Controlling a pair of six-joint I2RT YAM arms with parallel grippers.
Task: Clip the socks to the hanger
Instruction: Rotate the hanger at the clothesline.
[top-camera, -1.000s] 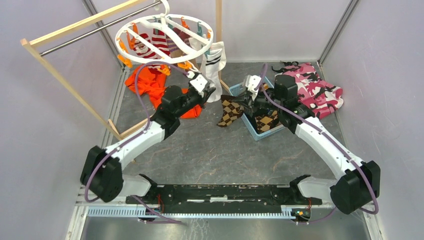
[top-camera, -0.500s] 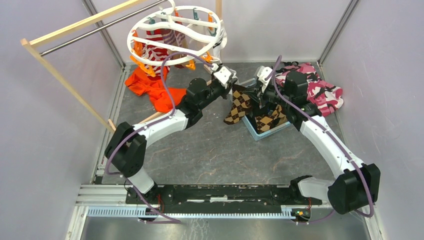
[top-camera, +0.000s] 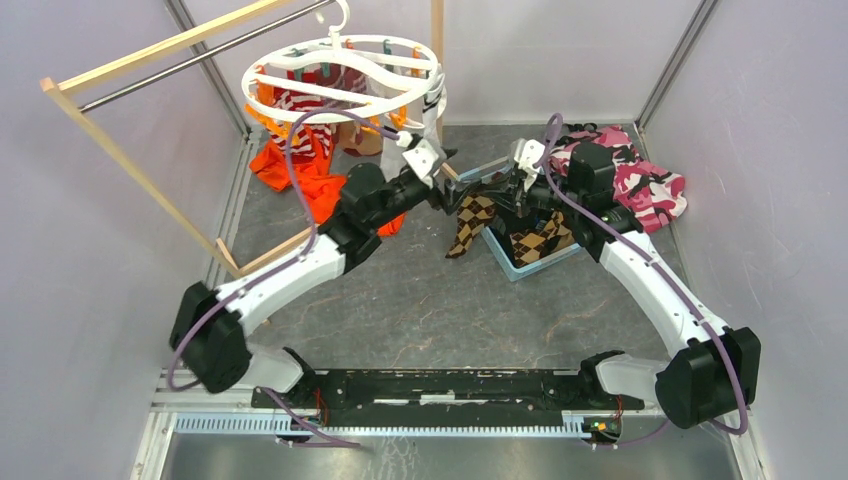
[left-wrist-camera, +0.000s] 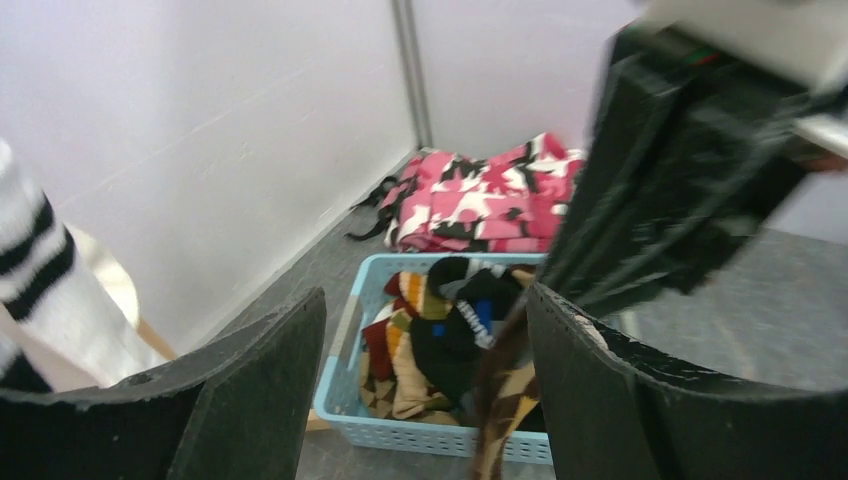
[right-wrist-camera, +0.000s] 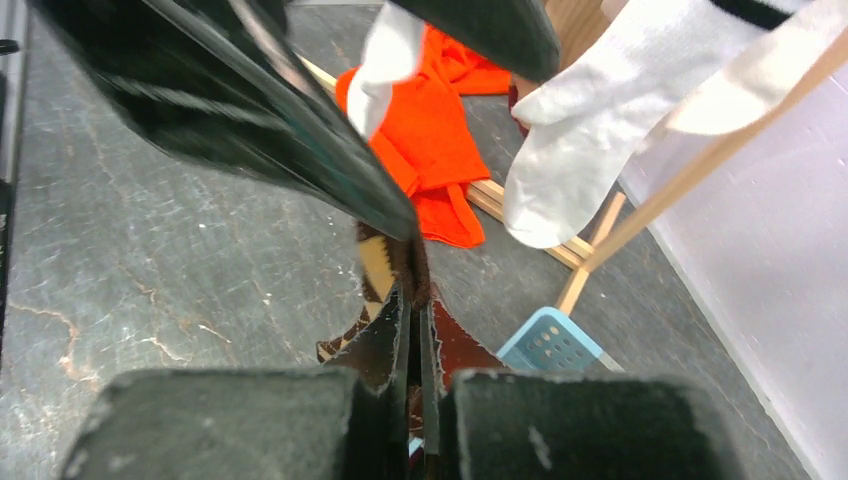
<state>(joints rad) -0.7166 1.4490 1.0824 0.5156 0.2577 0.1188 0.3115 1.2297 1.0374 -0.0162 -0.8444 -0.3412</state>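
The white round hanger (top-camera: 340, 75) hangs from the rack bar, with a red-and-white striped sock (top-camera: 300, 105) and a white sock with black stripes (top-camera: 432, 112) clipped to it. My right gripper (top-camera: 497, 192) is shut on the top of a brown argyle sock (top-camera: 466, 222), which dangles over the floor; in the right wrist view the jaws (right-wrist-camera: 415, 290) pinch this sock (right-wrist-camera: 385, 262). My left gripper (top-camera: 446, 180) is open right beside it. In the left wrist view the argyle sock (left-wrist-camera: 505, 400) hangs just inside the right finger (left-wrist-camera: 620, 400), untouched.
A light blue basket (top-camera: 503, 262) with more socks (left-wrist-camera: 450, 330) stands below the right gripper. The pink camouflage cloth (top-camera: 630, 175) lies at the back right and the orange garment (top-camera: 300, 170) under the hanger. The wooden rack (top-camera: 130, 170) stands at the left.
My left gripper has come off the white sock, swung right toward the argyle sock and opened. The right gripper has lifted the argyle sock slightly. The hanger sways.
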